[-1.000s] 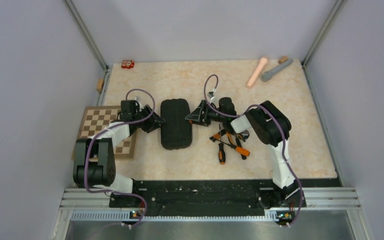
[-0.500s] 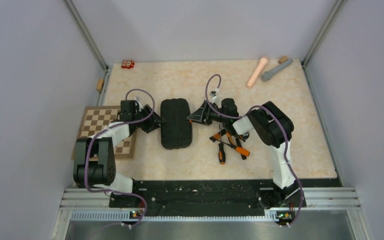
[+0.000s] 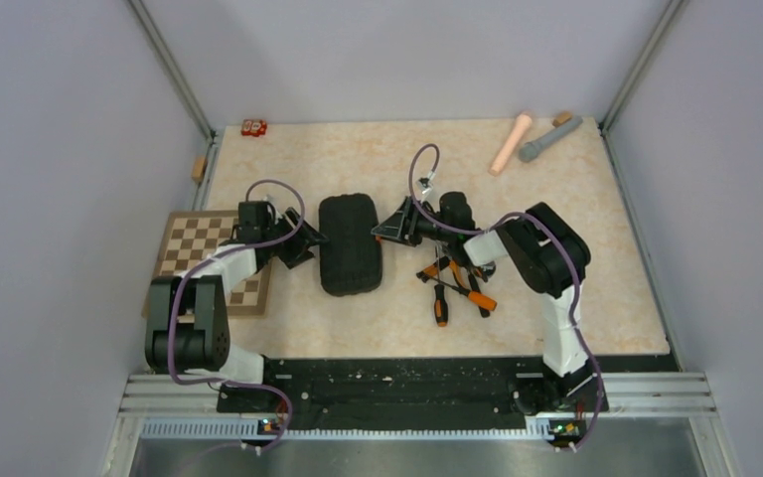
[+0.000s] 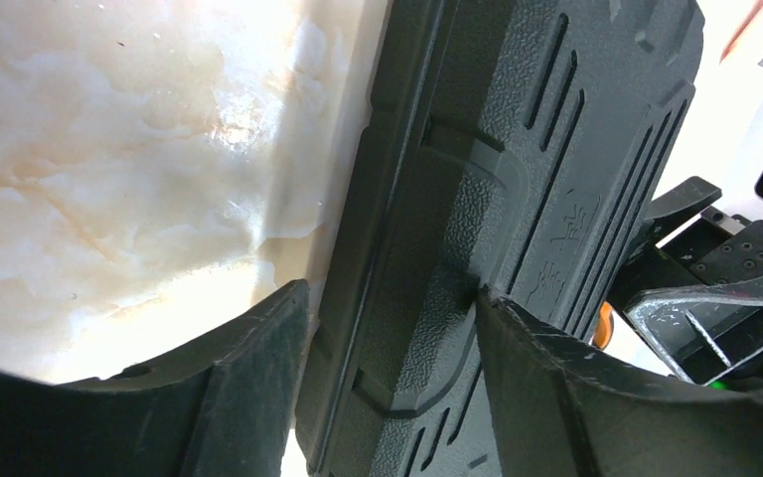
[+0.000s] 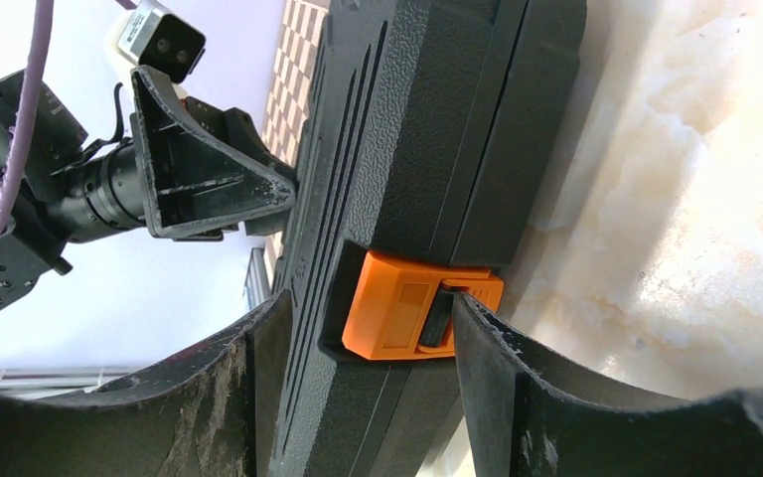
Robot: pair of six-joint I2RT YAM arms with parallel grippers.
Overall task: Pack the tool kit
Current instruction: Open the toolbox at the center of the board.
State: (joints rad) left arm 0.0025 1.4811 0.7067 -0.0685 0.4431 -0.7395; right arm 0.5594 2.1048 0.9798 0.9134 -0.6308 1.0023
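Two grippers flank your shut tool kit case (image 3: 350, 244). Left gripper (image 4: 387, 293): jaws apart astride its edge. Right gripper (image 5: 368, 298): jaws apart around the orange latch (image 5: 397, 318).

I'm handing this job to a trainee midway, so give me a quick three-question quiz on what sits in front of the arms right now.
1. True or false: the case lies open.
2. Whose fingers flank the orange latch? A left, B right.
3. Fill in: the loose tools lie on the table to the case's ___.
Key: 1 false; 2 B, the right fingers; 3 right.
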